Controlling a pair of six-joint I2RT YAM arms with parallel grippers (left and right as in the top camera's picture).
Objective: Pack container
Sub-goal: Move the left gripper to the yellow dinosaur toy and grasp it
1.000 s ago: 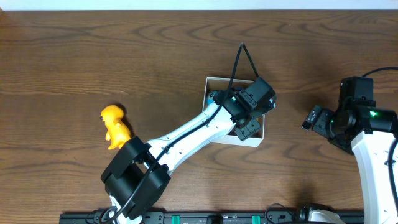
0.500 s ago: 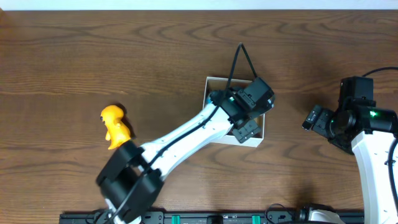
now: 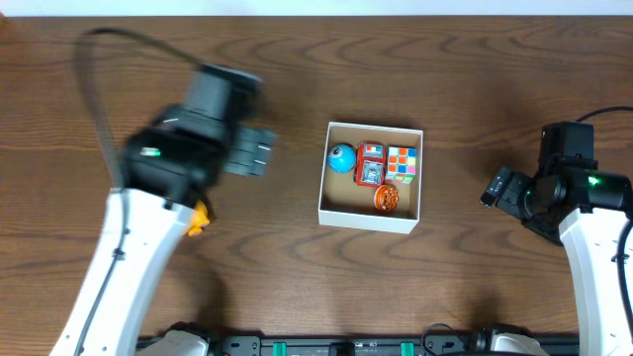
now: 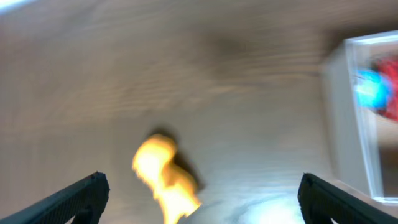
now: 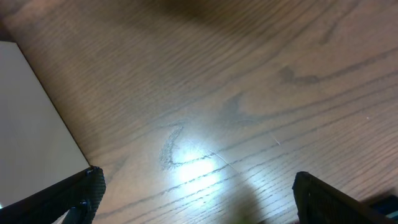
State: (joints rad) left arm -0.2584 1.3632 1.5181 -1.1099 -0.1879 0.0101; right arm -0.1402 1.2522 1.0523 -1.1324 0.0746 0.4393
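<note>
I count one container, a shallow square white cardboard box (image 3: 366, 218) with thin walls and a tan-brown bottom, lying on the dark wood-grain bench (image 3: 475, 69) a little right of centre, between my two arms. It sits flat with its open side up. Being about square it has no long axis to speak of, and its sides are turned slightly off the bench edges. Four small things lie inside, all toward the far and right part of the box: one glossy blue ball (image 3: 341, 157) in the far left corner, one red blocky toy (image 3: 370, 164) just beside it, one cube of many-coloured squares (image 3: 402, 163) in the far right corner, and one round orange piece (image 3: 386, 198) nearer the front wall. One yellow-orange plastic figure (image 4: 165, 180) lies outside on the bench, well left of the box. The left wrist camera shows it blurred, with lumpy rounded shapes, and from overhead only a sliver shows under the left arm. The left end effector (image 4: 202, 180) hangs above that figure with its two dark fingers spread wide and nothing between them. The right end effector (image 5: 196, 180) sits to the right of the box over bare wood, its fingers likewise wide apart and empty.
</note>
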